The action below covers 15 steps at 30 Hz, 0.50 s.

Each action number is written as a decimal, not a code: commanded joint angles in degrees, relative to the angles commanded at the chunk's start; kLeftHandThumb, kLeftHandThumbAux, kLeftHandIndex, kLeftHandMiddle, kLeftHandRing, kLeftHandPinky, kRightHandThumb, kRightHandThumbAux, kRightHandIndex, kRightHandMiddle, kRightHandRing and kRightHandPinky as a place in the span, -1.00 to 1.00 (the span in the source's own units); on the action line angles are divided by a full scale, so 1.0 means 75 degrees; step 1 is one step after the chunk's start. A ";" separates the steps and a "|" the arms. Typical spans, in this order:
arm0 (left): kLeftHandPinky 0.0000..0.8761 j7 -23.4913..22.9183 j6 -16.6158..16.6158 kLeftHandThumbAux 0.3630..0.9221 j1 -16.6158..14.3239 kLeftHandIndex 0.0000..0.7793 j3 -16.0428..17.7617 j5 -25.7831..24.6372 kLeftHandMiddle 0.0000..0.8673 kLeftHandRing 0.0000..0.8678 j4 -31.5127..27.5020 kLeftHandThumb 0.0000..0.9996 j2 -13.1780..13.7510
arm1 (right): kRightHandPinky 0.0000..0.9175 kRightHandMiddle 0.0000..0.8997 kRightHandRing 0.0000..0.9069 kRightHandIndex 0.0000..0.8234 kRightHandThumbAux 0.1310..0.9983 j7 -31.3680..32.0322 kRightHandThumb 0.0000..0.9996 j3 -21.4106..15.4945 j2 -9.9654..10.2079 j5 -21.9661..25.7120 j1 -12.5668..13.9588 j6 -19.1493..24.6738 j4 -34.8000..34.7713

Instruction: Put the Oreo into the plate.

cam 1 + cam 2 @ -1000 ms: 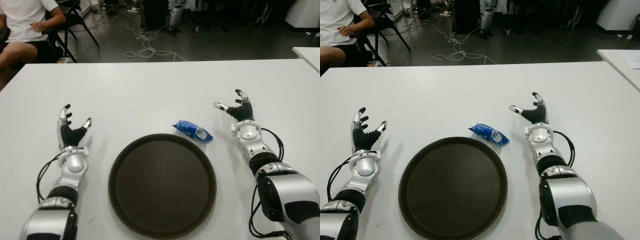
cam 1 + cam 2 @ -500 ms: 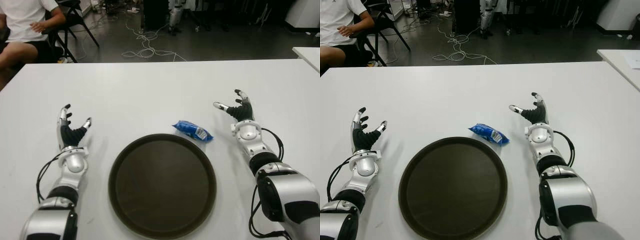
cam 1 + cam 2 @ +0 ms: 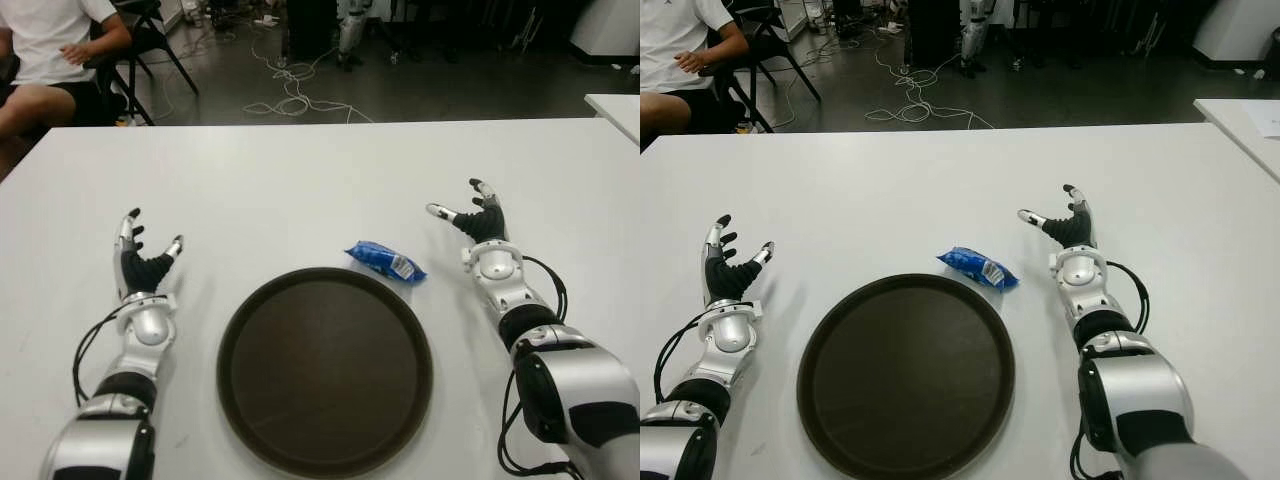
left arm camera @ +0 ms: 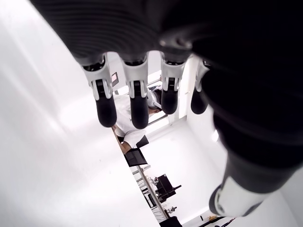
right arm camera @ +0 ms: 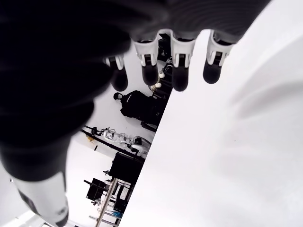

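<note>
A blue Oreo packet lies on the white table, just beyond the far right rim of the round dark brown plate. The plate holds nothing. My right hand is to the right of the packet, fingers spread and holding nothing, a short gap away from it. My left hand shows to the left of the plate, also open with its fingers pointing up. Both wrist views show straight fingers with only table and room beyond them.
A person in a white shirt sits on a chair past the table's far left corner. Cables lie on the floor behind the table. Another white table's corner shows at the far right.
</note>
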 joint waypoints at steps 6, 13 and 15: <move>-0.63 -0.0009 -0.0008 0.43 -0.0005 -0.71 -0.0010 0.0009 -0.77 -0.73 0.0000 -0.46 0.0007 | -0.81 -0.80 -0.77 -0.69 0.40 0.0011 -1.00 0.0021 -0.0003 -0.0019 0.0004 -0.0028 -0.0010; -0.56 -0.0045 -0.0028 0.44 -0.0011 -0.69 0.0005 -0.0016 -0.74 -0.69 0.0025 -0.46 0.0004 | -0.79 -0.80 -0.77 -0.71 0.40 -0.0006 -1.00 0.0022 0.0006 -0.0020 -0.0005 0.0039 -0.0007; -0.58 -0.0061 -0.0036 0.44 -0.0009 -0.68 0.0012 -0.0028 -0.74 -0.70 0.0028 -0.44 0.0003 | -0.80 -0.81 -0.78 -0.70 0.42 -0.0012 -1.00 0.0033 0.0003 -0.0032 -0.0003 0.0040 -0.0008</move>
